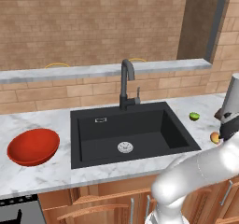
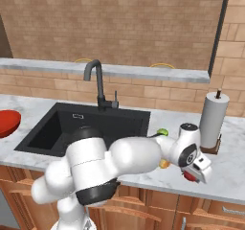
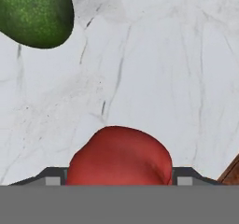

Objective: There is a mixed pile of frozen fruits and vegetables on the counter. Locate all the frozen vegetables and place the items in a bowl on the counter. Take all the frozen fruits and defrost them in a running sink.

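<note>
white grey-veined marble counter (image 1: 46, 174) under a brick wall, matte black rectangular sink (image 1: 128, 132) at centre, glossy red shallow bowl (image 1: 32, 146) to its left, gripper (image 3: 120, 178) right of the sink — fingers pinching a dull red roundish vegetable (image 3: 120, 157), dark green bumpy piece (image 3: 35, 14) near it on the marble, lime-green ball (image 1: 194, 116) and orange-yellow oval (image 1: 214, 137) just right of the basin

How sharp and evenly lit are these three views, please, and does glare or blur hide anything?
Left base view: flat, even light, no glare; the sink basin stays readable. Right base view: equally even, the arm blocks part of the counter. Hand view: the red piece and dark green piece look soft, slightly blurred close up.
</note>
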You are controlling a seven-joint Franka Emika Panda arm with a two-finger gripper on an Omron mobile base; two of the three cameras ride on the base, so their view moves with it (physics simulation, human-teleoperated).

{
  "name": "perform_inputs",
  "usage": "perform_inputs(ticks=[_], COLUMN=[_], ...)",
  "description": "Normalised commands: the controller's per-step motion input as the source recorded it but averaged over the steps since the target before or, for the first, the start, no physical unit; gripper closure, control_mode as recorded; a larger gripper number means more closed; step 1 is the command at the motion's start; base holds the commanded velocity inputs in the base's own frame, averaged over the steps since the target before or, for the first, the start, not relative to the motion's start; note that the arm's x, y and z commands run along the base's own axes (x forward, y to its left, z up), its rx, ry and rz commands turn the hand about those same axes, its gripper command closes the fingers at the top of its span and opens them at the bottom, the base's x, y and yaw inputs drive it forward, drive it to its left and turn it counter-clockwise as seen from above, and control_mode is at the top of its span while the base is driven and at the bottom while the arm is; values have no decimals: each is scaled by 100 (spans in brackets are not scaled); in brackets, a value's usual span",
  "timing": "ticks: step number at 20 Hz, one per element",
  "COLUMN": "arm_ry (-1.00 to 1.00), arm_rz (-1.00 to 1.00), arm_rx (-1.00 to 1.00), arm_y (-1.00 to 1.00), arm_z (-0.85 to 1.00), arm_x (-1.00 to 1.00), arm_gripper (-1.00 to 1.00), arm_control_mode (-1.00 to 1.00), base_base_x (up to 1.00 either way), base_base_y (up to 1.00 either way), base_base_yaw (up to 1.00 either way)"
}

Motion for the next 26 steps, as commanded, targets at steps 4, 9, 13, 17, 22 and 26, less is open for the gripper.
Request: perform_inputs(ticks=[4,9,13,17,22,26], arm_ry=[-1,-2,-6,-8,-13,-13], arm_rz=[-2,-14,-5,-4,-8,-6], arm_rx=[1,3,1,1,6,0], arm_y=[4,19,50,61,74,86], arm_z=[-4,0,52,69,42,45], arm_x=[5,-5,-18,-25,-33,-28], arm_gripper=[100,100,100,100,100,100], arm_control_mode=[-100,-100,-100,-100,-100,-100], base_base_x=[0,0,0,0,0,0], base_base_y=[0,0,0,0,0,0], base_base_yaw=[0,0,0,0,0,0])
